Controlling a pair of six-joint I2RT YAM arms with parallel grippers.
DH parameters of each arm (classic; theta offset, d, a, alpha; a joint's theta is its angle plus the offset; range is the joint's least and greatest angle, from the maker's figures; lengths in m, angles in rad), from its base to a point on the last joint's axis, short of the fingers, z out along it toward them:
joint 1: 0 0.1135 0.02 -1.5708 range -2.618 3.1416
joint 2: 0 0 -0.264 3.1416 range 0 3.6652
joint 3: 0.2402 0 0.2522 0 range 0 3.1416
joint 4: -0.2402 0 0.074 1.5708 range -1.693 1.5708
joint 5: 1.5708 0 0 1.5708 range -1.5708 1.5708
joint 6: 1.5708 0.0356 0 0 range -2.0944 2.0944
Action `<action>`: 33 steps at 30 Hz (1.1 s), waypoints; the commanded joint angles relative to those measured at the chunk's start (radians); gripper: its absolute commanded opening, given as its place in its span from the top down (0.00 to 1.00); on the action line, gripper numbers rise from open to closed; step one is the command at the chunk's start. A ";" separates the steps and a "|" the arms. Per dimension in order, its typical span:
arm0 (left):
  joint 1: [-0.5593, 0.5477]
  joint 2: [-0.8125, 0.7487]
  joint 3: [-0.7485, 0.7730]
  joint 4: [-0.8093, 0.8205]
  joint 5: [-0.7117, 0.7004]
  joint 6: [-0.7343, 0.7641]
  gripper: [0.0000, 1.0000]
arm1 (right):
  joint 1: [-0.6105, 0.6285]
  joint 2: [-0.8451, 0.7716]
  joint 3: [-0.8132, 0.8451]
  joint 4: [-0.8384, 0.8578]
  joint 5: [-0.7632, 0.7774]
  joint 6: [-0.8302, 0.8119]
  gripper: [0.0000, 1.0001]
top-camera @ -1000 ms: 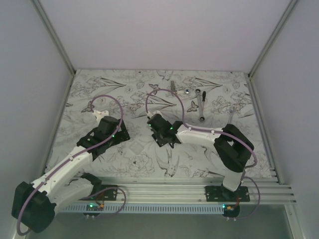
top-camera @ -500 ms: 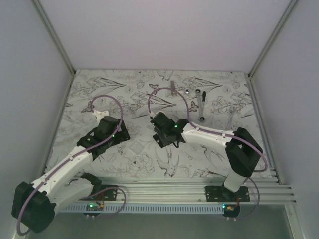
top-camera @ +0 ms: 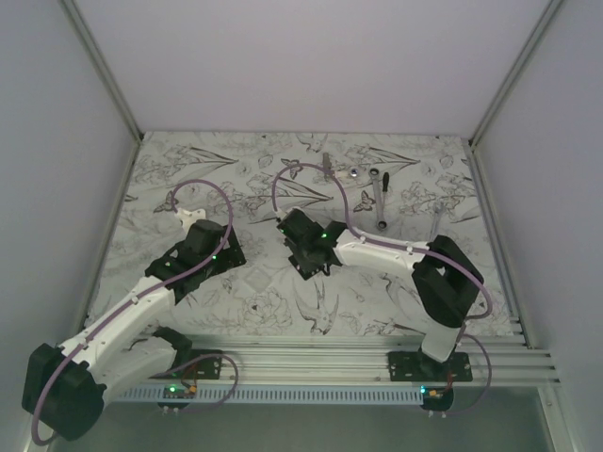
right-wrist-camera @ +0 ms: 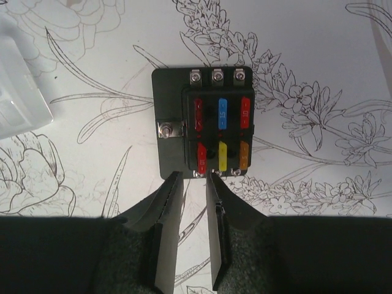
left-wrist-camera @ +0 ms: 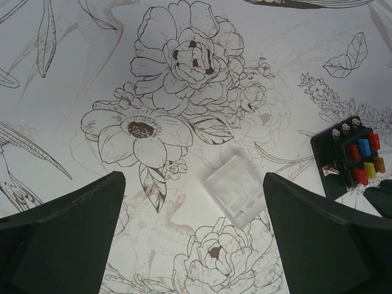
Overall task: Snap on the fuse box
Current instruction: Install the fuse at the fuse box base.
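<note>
From above: white tabletop [top-camera: 424,282] printed with black line-drawn flowers and birds, both arms reaching in over its middle. On the left of centre, the left hand [top-camera: 215,252]; near centre, the right hand [top-camera: 306,256]; well apart from each other. Farther back and to the right, a long silver metal ratchet wrench [top-camera: 379,200], away from both hands. Too small here to judge either grip.

Left wrist: looks straight down on the flower print. Left hand released, dark fingers [left-wrist-camera: 67,239] spread wide at the two lower corners, nothing held. Between them, nearer the right one and touching neither, a small clear square plastic cover [left-wrist-camera: 236,190] lying flat. At the right edge, partly cut off by the right finger, the small black square plastic fuse box [left-wrist-camera: 350,156], with silver terminals along one side and red, blue and yellow fuses on top. Near the cover, but apart from it.

Right wrist: fuse box flat on the tabletop at mid-view, uncovered. Six fuses in two rows of three: red, blue, red; then red, yellow, orange. Right hand clenched almost fully, only a narrow slit between its dark finger pads [right-wrist-camera: 168,239], gripping nothing. Fingertips right at the near edge of the fuse box; touching or not, cannot tell. Clear cover at the left edge of the view, apart from the fuse box.
</note>
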 commanded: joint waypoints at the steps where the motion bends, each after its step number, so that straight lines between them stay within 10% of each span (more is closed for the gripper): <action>1: 0.006 0.000 0.001 -0.030 0.008 -0.001 0.00 | -0.005 0.028 0.049 0.021 0.032 -0.021 0.74; 33: 0.006 -0.002 0.001 -0.031 0.007 0.000 0.01 | -0.017 0.207 0.156 -0.143 0.006 -0.020 1.00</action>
